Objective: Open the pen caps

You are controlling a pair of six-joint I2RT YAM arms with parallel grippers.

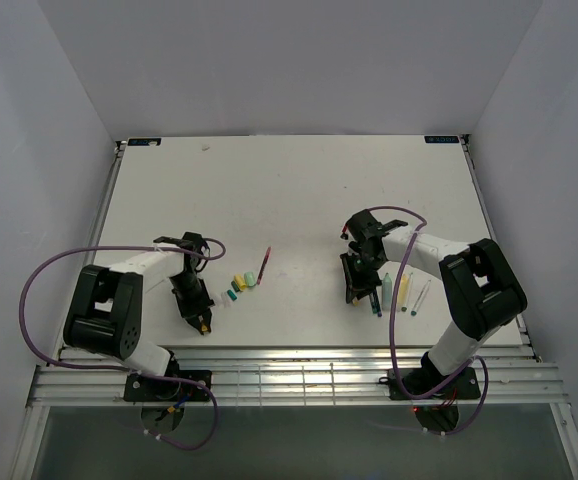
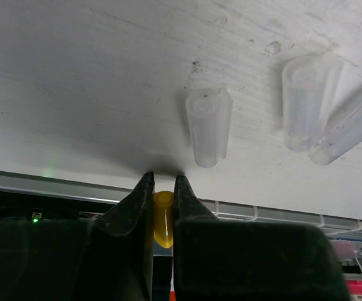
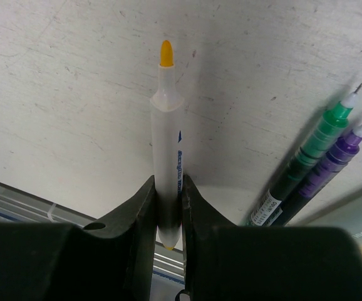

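Note:
My left gripper (image 2: 163,179) is shut on a small yellow pen cap (image 2: 163,216), low over the table near its front edge; it also shows in the top view (image 1: 202,320). My right gripper (image 3: 168,182) is shut on an uncapped white marker (image 3: 168,138) with a yellow tip, pointing away over the table; the gripper shows in the top view (image 1: 355,290). Three clear caps (image 2: 208,125) lie just beyond the left fingers. Yellow, light green and teal caps (image 1: 241,284) lie right of the left gripper.
A thin red pen (image 1: 265,262) lies mid-table. Uncapped green (image 3: 312,160) and purple (image 3: 334,163) pens lie right of the right gripper, with several pens (image 1: 402,290) in the top view. The table's slatted front rail (image 1: 289,375) is close behind both grippers.

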